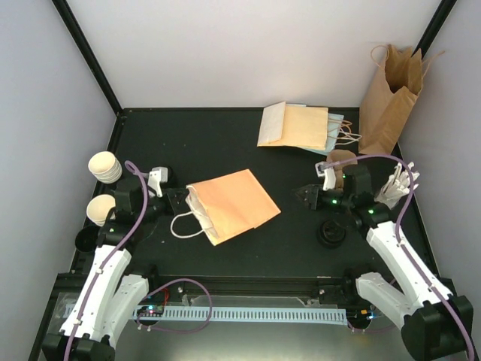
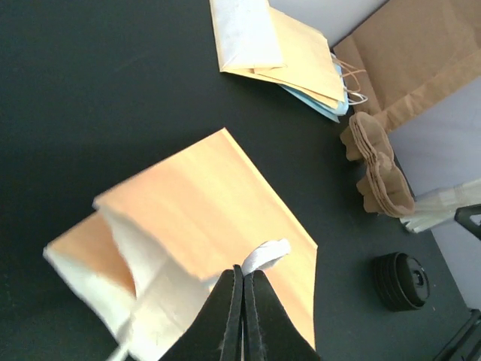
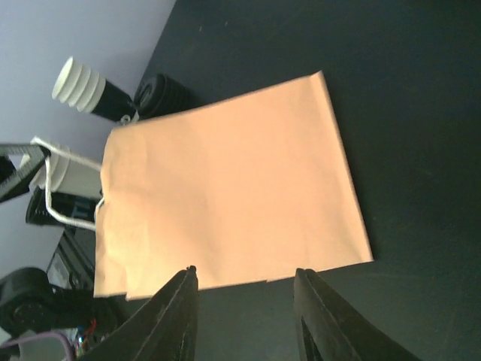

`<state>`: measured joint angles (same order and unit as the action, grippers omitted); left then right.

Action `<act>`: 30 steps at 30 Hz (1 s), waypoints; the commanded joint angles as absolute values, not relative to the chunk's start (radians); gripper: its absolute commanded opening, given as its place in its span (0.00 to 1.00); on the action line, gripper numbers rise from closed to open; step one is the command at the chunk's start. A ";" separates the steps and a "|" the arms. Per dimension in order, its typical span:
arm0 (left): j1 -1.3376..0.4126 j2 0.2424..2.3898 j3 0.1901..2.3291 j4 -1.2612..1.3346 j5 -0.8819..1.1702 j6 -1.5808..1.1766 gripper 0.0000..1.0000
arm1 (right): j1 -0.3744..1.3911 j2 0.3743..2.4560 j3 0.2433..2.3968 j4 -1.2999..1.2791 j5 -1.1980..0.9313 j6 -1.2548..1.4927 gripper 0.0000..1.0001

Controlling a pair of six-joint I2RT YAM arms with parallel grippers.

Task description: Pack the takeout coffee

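Nearest the arm bases, on the right, a short stack of round black plastic lids (image 1: 331, 233) sits on the black bench (image 1: 225, 150), just beside the right arm. On the left, the takeout coffee shows as nested cream-white tapered paper cups in two stacks by the bench's left edge. The nearer stack (image 1: 100, 210) is partly hidden by the left arm, and the farther stack (image 1: 105, 167) stands just behind it. Both are outside the bags and well apart from the lids.

In the middle, a tan flat paper bag (image 1: 234, 204) lies on its side with its mouth toward the left arm. The left claw (image 2: 242, 271) is pinched fully together on the bag's upper white handle (image 2: 264, 256), with the top lip raised off the lower one so the mouth gapes. The second handle loop (image 1: 183, 227) lies on the bench. The right claw (image 3: 245, 272) stands partly open near the bag's closed end, with nothing between its fingers.

Farther back, brown scalloped cardboard pieces (image 1: 342, 159) are stacked behind the right claw. Beyond them lies a pile of flat paper bags (image 1: 297, 126), tan over pale blue. In the far right corner, an upright brown kraft paper bag (image 1: 391, 94) leans against the wall.
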<state>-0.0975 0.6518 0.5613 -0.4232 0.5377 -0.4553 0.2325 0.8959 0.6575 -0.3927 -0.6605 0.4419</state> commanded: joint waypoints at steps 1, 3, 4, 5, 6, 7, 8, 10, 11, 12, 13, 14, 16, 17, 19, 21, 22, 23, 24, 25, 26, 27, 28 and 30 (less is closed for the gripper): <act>-0.090 0.633 0.574 -0.431 0.583 -0.494 0.02 | 0.355 0.928 0.708 -0.409 -0.552 0.389 0.39; -0.090 0.631 0.581 -0.422 0.610 -0.518 0.02 | 0.431 0.952 0.730 -0.409 -0.502 0.382 0.39; -0.091 0.630 0.584 -0.416 0.628 -0.535 0.02 | 0.477 0.965 0.741 -0.403 -0.480 0.381 0.40; -0.092 0.629 0.586 -0.409 0.646 -0.556 0.02 | 0.511 0.976 0.751 -0.394 -0.465 0.380 0.40; -0.092 0.628 0.585 -0.400 0.665 -0.581 0.02 | 0.548 0.987 0.762 -0.378 -0.449 0.378 0.40; -0.093 0.627 0.581 -0.386 0.689 -0.616 0.02 | 0.582 1.001 0.778 -0.367 -0.426 0.376 0.40; -0.095 0.625 0.578 -0.366 0.718 -0.642 0.02 | 0.620 1.013 0.792 -0.356 -0.409 0.371 0.41; -0.103 0.621 0.578 -0.347 0.746 -0.680 0.01 | 0.696 1.035 0.825 -0.343 -0.341 0.361 0.41; -0.106 0.617 0.581 -0.344 0.753 -0.694 0.02 | 0.739 1.046 0.842 -0.337 -0.306 0.353 0.41; -0.111 0.612 0.586 -0.342 0.758 -0.708 0.02 | 0.775 1.059 0.858 -0.330 -0.276 0.341 0.41; -0.116 0.606 0.588 -0.338 0.763 -0.721 0.02 | 0.812 1.074 0.876 -0.327 -0.249 0.331 0.41; -0.119 0.599 0.592 -0.332 0.767 -0.734 0.02 | 0.848 1.092 0.896 -0.323 -0.225 0.320 0.41; -0.125 0.585 0.597 -0.323 0.774 -0.759 0.02 | 0.917 1.130 0.939 -0.325 -0.181 0.288 0.43; -0.128 0.579 0.599 -0.318 0.778 -0.771 0.02 | 0.966 1.151 0.965 -0.333 -0.150 0.268 0.44; -0.135 0.570 0.603 -0.308 0.782 -0.791 0.02 | 1.034 1.196 1.020 -0.355 -0.070 0.224 0.47; -0.143 0.566 0.604 -0.298 0.782 -0.806 0.02 | 1.086 1.248 1.079 -0.384 -0.011 0.183 0.51; -0.148 0.566 0.606 -0.292 0.782 -0.813 0.02 | 1.105 1.284 1.108 -0.406 0.010 0.172 0.51; -0.153 0.567 0.606 -0.286 0.783 -0.819 0.01 | 1.118 1.310 1.137 -0.422 0.031 0.164 0.51; -0.157 0.569 0.606 -0.280 0.784 -0.825 0.01 | 1.132 1.338 1.176 -0.437 0.050 0.157 0.51; -0.162 0.572 0.606 -0.274 0.784 -0.830 0.02 | 1.145 1.362 1.201 -0.450 0.070 0.149 0.51; -0.168 0.575 0.606 -0.267 0.785 -0.841 0.02 | 1.158 1.387 1.226 -0.461 0.088 0.143 0.51; -0.172 0.577 0.607 -0.258 0.786 -0.847 0.02 | 1.169 1.410 1.248 -0.472 0.107 0.137 0.51; -0.179 0.580 0.608 -0.251 0.788 -0.858 0.02 | 1.179 1.428 1.266 -0.480 0.122 0.132 0.51; -0.188 0.582 0.614 -0.238 0.785 -0.865 0.02 | 1.193 1.464 1.301 -0.498 0.150 0.128 0.51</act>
